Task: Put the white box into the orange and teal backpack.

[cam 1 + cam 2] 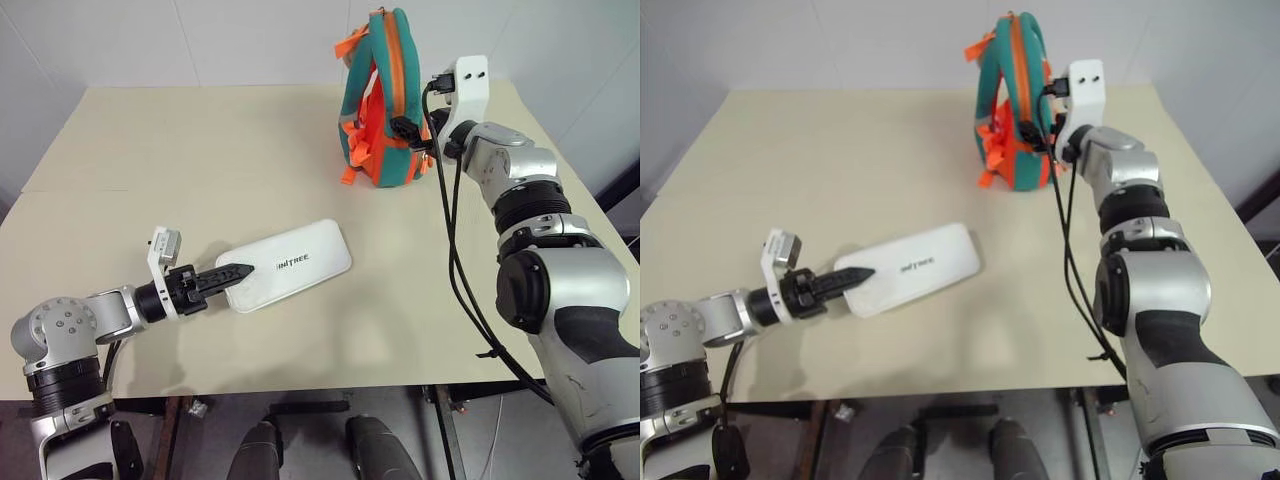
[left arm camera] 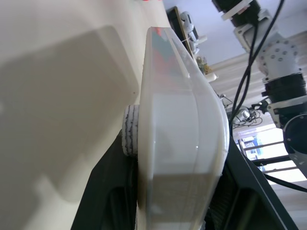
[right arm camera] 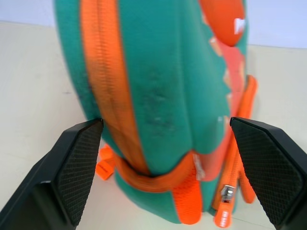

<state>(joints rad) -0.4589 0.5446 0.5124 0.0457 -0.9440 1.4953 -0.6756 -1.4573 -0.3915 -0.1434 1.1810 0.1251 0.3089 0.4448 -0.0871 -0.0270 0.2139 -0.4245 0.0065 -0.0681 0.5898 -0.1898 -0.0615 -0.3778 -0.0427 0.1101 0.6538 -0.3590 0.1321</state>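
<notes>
I am a robot with 2 arms, reaching over a pale beige table (image 1: 200, 150). My left gripper (image 1: 228, 277) lies low and nearly level at the near left of the table, its 2 black fingers clamped on the near short end of the white box (image 1: 295, 263), 1 finger above and 1 below it. The box is flat and glossy with small dark lettering, and it is held up off the tabletop, angled away toward the far right. Gripping it by the end leaves its long body free to lead the way into an opening, which I judge is the reason for this hold. In the left wrist view the box runs edge-on away from my fingers, casting a broad shadow on the table. The orange and teal backpack (image 1: 385, 95) stands upright at the far right of the table, well apart from the box, its orange zipper (image 3: 103, 81) running up its narrow side. My right gripper (image 3: 168, 163) is at the backpack, fingers spread wide on either side of that narrow side without yet pinching it, probably to steady the bag or work the zipper. I cannot tell whether the backpack is open, and the box is still outside it.
</notes>
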